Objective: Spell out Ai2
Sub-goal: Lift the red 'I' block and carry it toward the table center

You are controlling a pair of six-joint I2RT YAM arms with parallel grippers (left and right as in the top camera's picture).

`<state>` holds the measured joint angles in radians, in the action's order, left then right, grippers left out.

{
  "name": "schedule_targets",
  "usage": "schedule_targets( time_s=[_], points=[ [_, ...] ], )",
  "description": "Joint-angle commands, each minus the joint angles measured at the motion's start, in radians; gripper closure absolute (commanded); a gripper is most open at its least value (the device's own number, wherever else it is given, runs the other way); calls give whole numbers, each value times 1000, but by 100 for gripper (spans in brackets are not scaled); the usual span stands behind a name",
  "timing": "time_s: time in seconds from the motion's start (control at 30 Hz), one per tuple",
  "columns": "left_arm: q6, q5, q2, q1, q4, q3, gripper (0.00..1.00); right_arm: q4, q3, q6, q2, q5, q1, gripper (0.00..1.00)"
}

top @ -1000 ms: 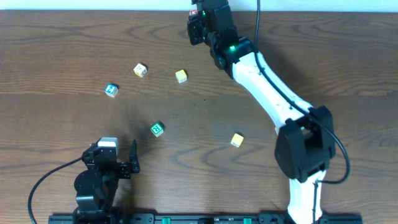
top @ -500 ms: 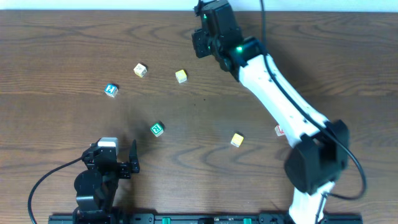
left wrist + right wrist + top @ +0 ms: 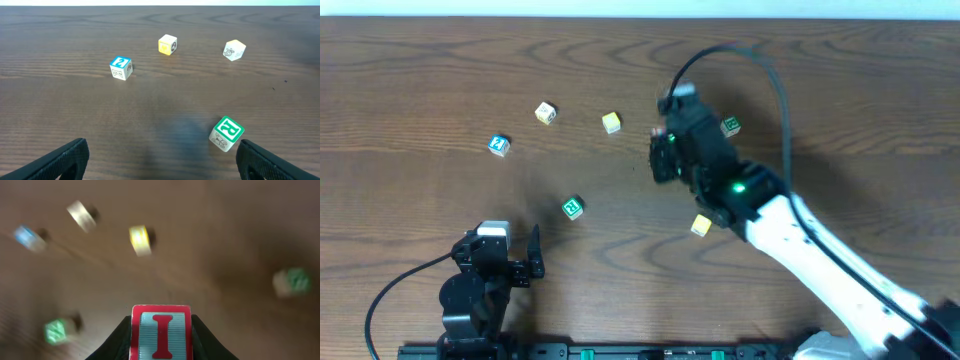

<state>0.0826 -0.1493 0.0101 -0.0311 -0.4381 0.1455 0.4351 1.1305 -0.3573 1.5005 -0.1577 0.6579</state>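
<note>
Blocks lie scattered on the desk (image 3: pixel 420 60). The right arm (image 3: pixel 800 250) reaches over mid-desk, right fingers (image 3: pixel 116 341) clamped on the red I block (image 3: pixel 161 332), seemingly lifted. At near left, the left fingers (image 3: pixel 60 160) are spread wide and empty. The blue 2 block (image 3: pixel 498 145) sits far left. A green block (image 3: pixel 730 126) lies far right.

1. red "I" block (image 3: pixel 161 332): lower part cut by picture edge; right end effector (image 3: pixel 161 340) fingers largely hidden behind it.
2. yellow block (image 3: pixel 140 240), green block (image 3: pixel 292 280), others beyond: motion-blurred, faces unreadable.
3. left end effector (image 3: pixel 162 160): fingertips only, rest cropped.
4. right arm (image 3: pixel 830 270): cropped at worktop's near right corner.
</note>
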Motion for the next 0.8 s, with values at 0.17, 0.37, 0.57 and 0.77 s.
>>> schedule_targets(
  time_s=[0.17,0.37,0.57,0.77],
  points=[
    [11,6,-6,-4,-3,-19,5,-90,6,-111,159,-84,23,99],
    [11,6,-6,-4,-3,-19,5,-123,6,-339,270,-210,24,99],
    [11,6,-6,-4,-3,-19,5,-228,8,-360,362,-238,43,99],
    [11,6,-6,-4,-3,-19,5,-256,8,-379,415,-241,49,99]
  ],
)
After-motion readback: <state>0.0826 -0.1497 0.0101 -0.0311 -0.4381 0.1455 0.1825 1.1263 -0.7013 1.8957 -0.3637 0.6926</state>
